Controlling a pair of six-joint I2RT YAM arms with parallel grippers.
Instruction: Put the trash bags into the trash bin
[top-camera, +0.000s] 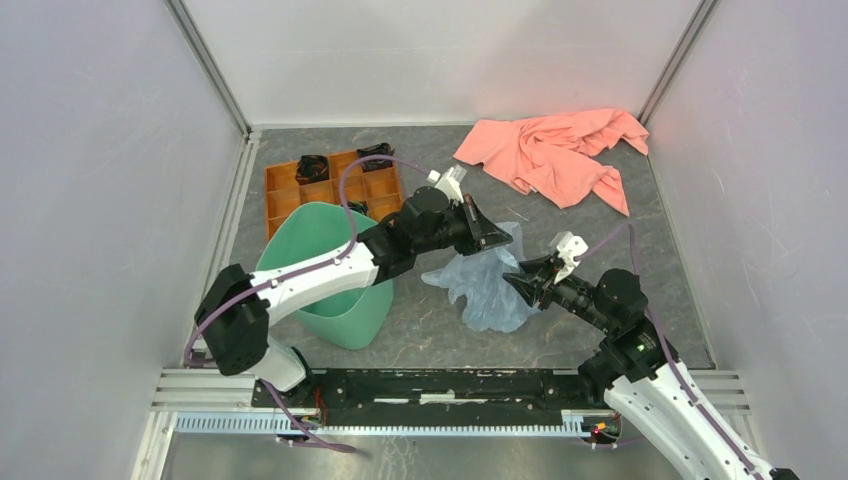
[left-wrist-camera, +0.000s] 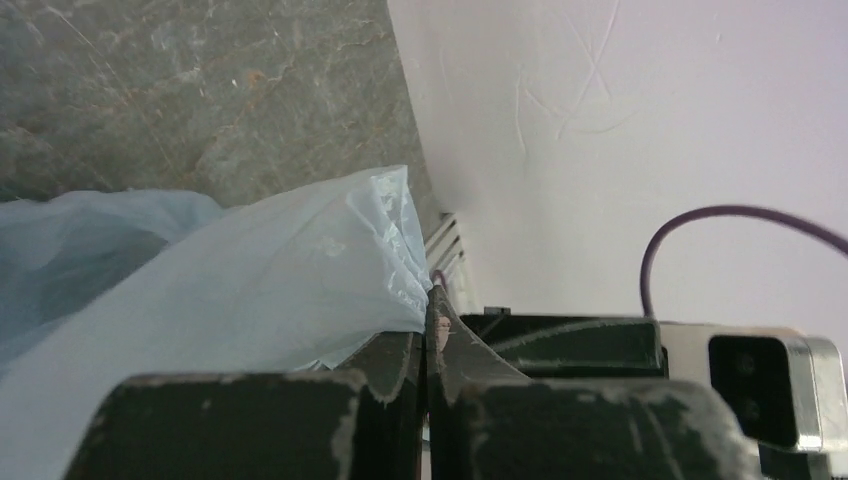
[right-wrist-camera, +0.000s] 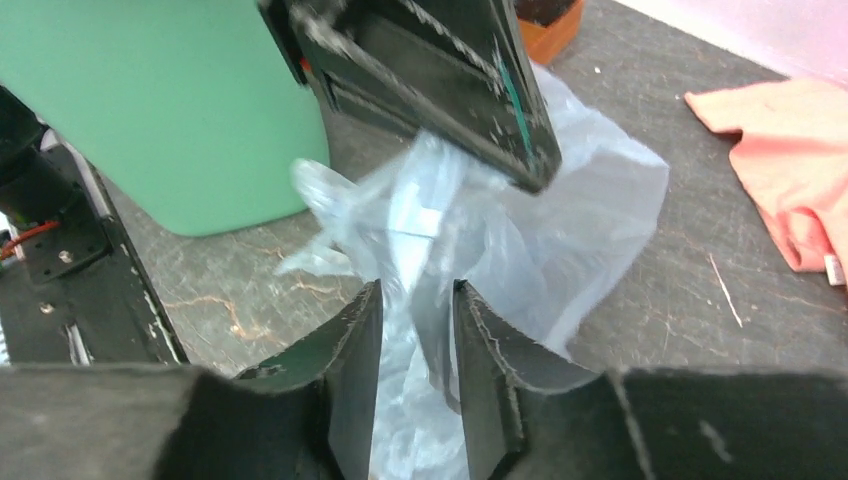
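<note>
Near edge: right arm (top-camera: 640, 350) reaches in toward the left. The right jaws are narrow, fingers (right-wrist-camera: 350, 360) parted around a bunched fold of the trash bag (top-camera: 490, 290), and film fills the gap between them in the right wrist view.

The bag is pale blue and wrinkly. It sits on the grey surface (top-camera: 440, 335) just right of the trash bin (top-camera: 350, 310) and outside it, between the two arms. Its lower part appears to rest on the surface, and its upper edge is drawn up to the left jaws.

Left arm (top-camera: 310, 275) crosses over the bin rim toward the right. The left jaws are pressed together, fingers (left-wrist-camera: 395, 365) pinching a corner of the bag film at the tips.

The bin is mint green with its opening up, and the arm hides part of it. I cannot tell what is inside.

Behind the bin is an orange compartment tray (top-camera: 285, 195), just beside the bin's far rim, with dark items in a few compartments. At far right a salmon-pink cloth (top-camera: 555, 150) lies crumpled on the surface, well apart from the bag.
</note>
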